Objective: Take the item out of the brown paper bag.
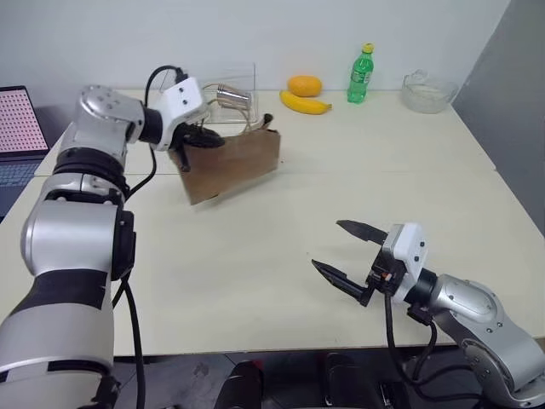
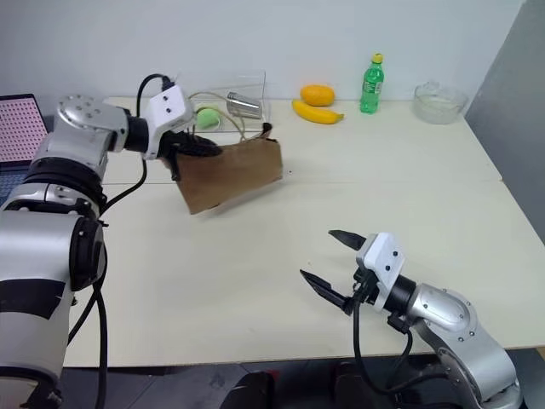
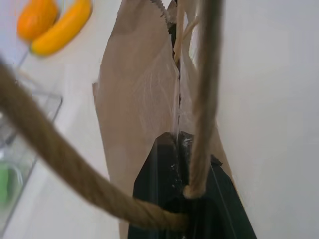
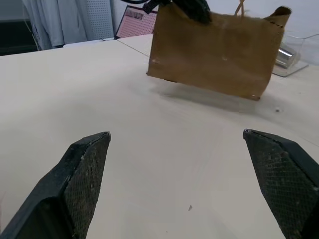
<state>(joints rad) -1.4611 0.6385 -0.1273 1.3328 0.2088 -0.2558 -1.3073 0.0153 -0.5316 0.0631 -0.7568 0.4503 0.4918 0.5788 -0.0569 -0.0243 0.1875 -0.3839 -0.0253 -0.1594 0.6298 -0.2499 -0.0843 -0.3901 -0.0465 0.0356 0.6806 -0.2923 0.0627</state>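
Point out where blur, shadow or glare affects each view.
Left wrist view: the cord handles up close and the banana are blurred. Right wrist view: a soft shadow lies under the brown paper bag, which looks lifted; the right gripper fingertips are soft. Head views: even light, no strong glare on the table.

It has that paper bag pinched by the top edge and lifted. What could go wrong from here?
The left gripper is shut on one end of the brown paper bag's rim, so the bag hangs tilted above the table; the thin paper could tear or slip free. Tilted further, whatever is inside might slide out. The right gripper waits open and apart, too far to catch anything.
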